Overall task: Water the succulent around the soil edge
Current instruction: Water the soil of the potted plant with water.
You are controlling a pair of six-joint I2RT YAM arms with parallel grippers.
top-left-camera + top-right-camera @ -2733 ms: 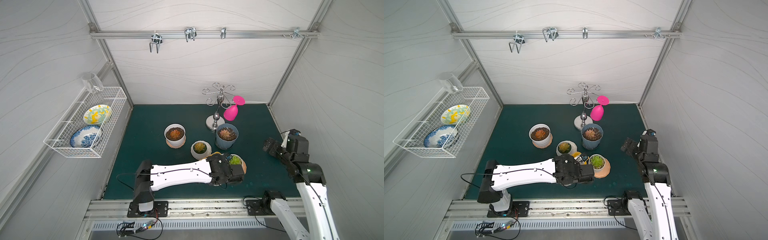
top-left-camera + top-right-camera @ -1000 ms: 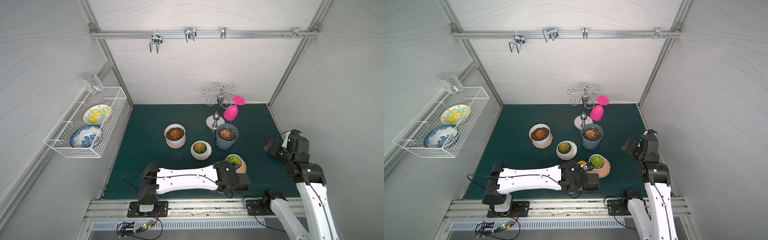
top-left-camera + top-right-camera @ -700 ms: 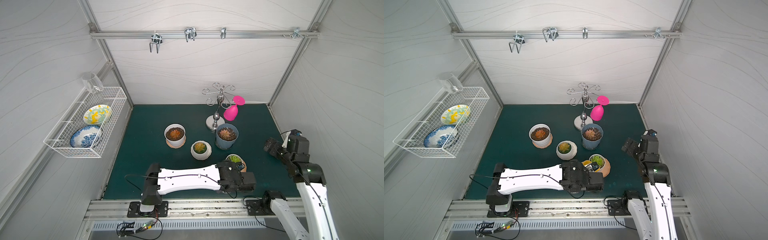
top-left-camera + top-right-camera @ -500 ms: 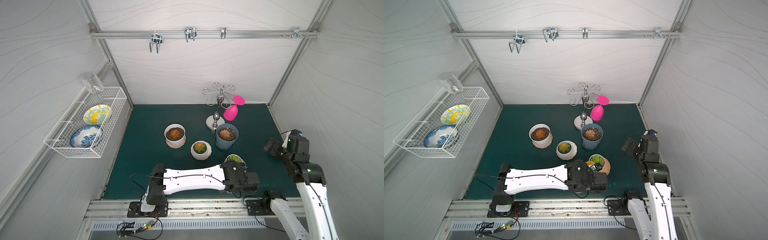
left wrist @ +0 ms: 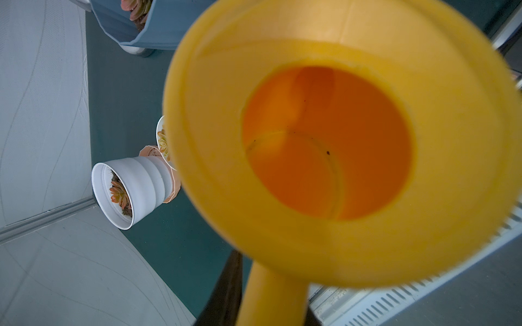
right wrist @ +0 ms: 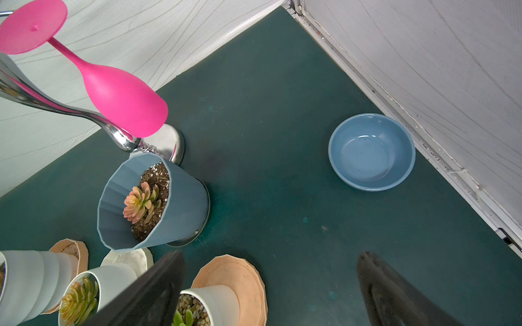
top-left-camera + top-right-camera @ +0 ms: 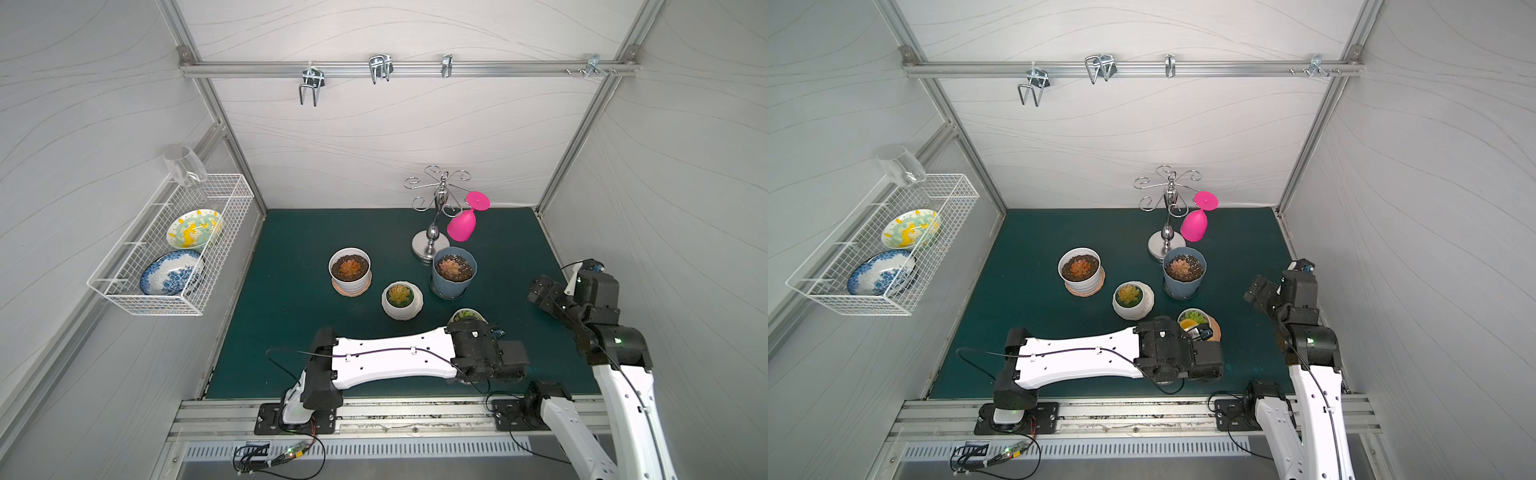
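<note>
The left arm [image 7: 390,359] has swung rightward along the front edge of the tabletop [image 7: 291,324] over the last few seconds. Its wrist has gone from the left flank of the little white pot [image 6: 214,299] round to the side nearest that front edge. To me that reads as the pour travelling round the rim, with part of the circuit made and the far sides left to do.

The right arm has not stirred. The right gripper [image 6: 271,256] hangs near the right edge, fingers spread wide and holding nothing.

The yellow watering can [image 5: 333,146] sits over that pot, near the front edge and right of centre, tipped so its open top faces the wrist camera. Its long axis, handle to spout, seems to run from the front edge toward the back, with the spout end away from the claw and hidden behind the body. The left gripper [image 7: 1200,331] is pinched on the can's handle [image 5: 271,299]. The green succulent [image 7: 1196,316] shows just past it.
</note>
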